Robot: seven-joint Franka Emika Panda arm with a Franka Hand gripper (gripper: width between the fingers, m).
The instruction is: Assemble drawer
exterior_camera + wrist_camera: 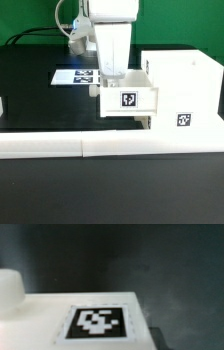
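Exterior view gives you the hand (pixel 109 78) down on the rear of a tray (pixel 128 98) that sits partly inside the housing (pixel 183 92) on the table (pixel 30 95); whether it is clenched, you cannot tell. Wrist view shows the tray's tag (pixel 97 322) close up.

**Robot arm reaching straight down**

A white robot arm (pixel 100 15) hangs vertically from above, wrist upright. Its gripper (pixel 108 84) points downward with long pale fingers (pixel 110 55) close together. One blurred white fingertip (pixel 8 288) shows in the wrist view.
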